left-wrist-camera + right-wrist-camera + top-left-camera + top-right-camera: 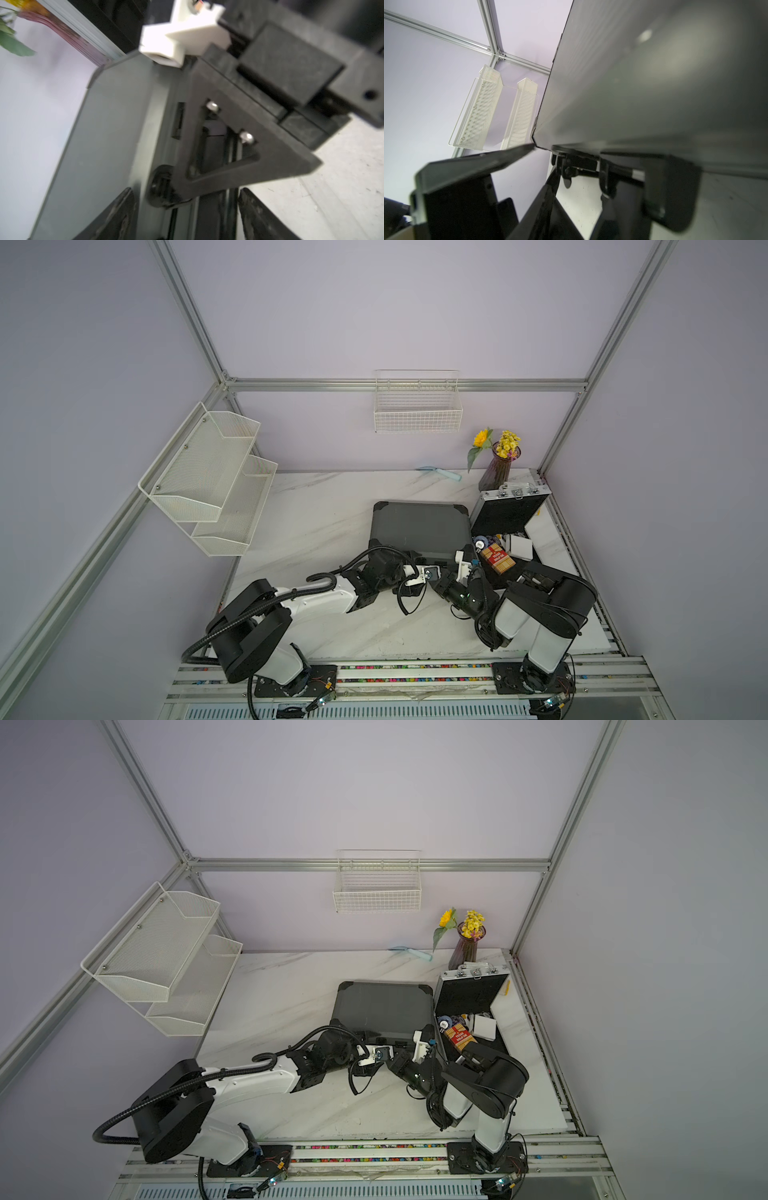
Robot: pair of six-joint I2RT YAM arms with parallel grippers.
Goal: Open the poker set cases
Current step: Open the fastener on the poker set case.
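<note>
Black fingers of the left gripper (186, 191) stand wide apart in the left wrist view. They straddle the front rim of the dark grey case (419, 526) without pinching it. Pressed to that same rim from the other side is the right gripper (579, 185). Its triangular finger shows in the left wrist view beside a round black fitting on the case front, but whether its jaws hold that fitting or merely rest there I cannot tell. Both top views show the two arms meeting at the near edge of this larger case, which lies in the middle of the white marble table (316, 510), its black corner caps toward the back wall. From above, the lid looks flat or barely raised, and the wrist views are too close and slanted to show whether a gap has opened. Just beside it, toward the right arm's side, the silver aluminium case (515, 489) stands open. Its black-lined lid is tipped up toward the purple flower vase (496, 466), and a red printed box (496, 558) and a white box (519, 547) lie exposed inside. By my reckoning the task is half finished: the grey case's lid is down or nearly so, while the small one still needs its lid swung shut.
</note>
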